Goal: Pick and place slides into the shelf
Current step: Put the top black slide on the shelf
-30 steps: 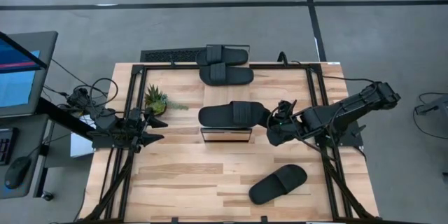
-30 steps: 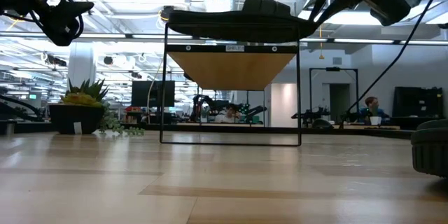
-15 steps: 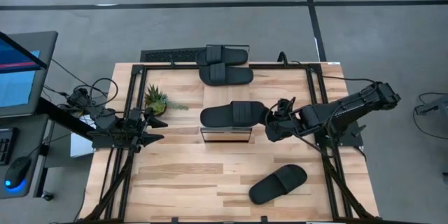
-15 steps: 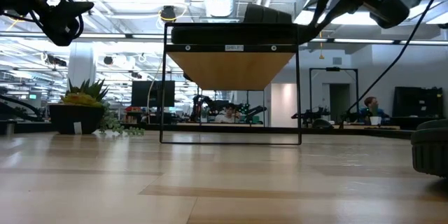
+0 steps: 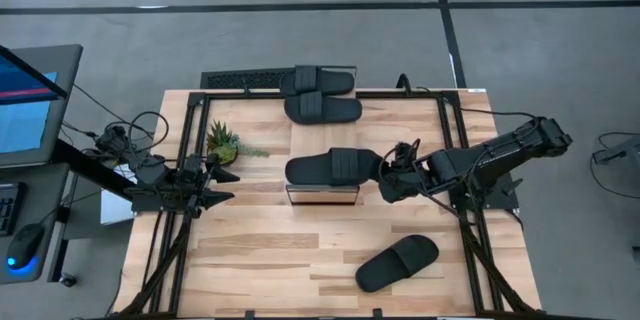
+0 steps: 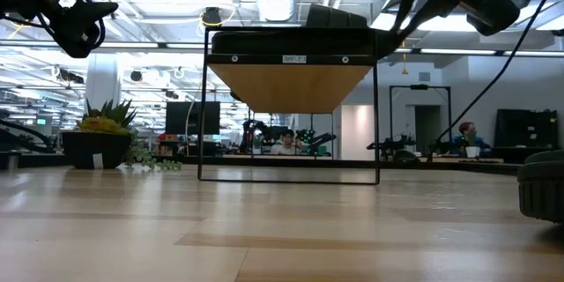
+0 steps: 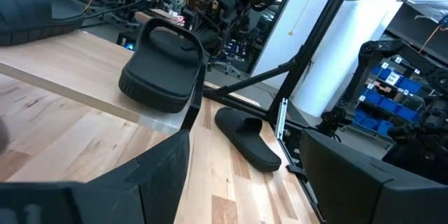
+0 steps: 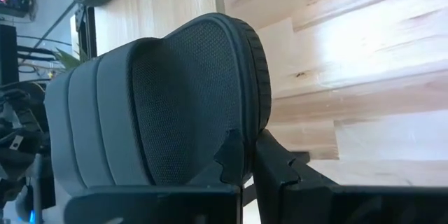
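Observation:
One black slide lies lengthwise on the light wood top of the shelf. In the low view the slide lies level on the shelf's top edge. My right gripper is shut on the slide's right end. Two more slides lie side by side at the table's far edge. Another slide lies on the table near the right front. At the table's left my left gripper waits open, with nothing between its fingers. My right gripper pinches the rounded end of the slide's sole between its two fingers: one finger on the textured footbed, the other on the underside. It comes from the table's right, slanting down, along the slide. The slide lies level on the shelf.
A small potted plant stands at the far left of the table. Black frame rails run along the table's edges. Bare wood lies open in front of the shelf.
My right gripper has stayed shut on the slide. The slide, tilted just above the shelf a second ago, has sunk and now lies level on the shelf's top.

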You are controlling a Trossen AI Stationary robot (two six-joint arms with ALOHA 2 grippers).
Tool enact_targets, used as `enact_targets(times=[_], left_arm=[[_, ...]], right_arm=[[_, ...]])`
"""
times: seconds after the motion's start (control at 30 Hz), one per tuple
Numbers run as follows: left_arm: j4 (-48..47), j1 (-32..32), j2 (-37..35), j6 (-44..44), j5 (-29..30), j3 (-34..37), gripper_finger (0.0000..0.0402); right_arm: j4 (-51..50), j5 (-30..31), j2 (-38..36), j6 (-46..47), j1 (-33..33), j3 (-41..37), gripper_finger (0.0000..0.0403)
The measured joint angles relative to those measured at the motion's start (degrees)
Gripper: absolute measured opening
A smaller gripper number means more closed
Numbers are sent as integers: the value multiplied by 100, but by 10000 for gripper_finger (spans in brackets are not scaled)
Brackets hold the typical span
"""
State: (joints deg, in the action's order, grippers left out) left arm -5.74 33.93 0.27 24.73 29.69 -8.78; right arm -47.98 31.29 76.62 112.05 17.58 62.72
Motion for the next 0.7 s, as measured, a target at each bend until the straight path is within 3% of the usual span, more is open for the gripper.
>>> enact_targets(times=[0.37,0.7], left_arm=[[0,0,-1,-2,1,0,258],[0,-1,0,-2,1,-1,258]], right_arm=[[4,-314,0,-115,-30,0,6],[8,-453,0,-287,-135,0,56]])
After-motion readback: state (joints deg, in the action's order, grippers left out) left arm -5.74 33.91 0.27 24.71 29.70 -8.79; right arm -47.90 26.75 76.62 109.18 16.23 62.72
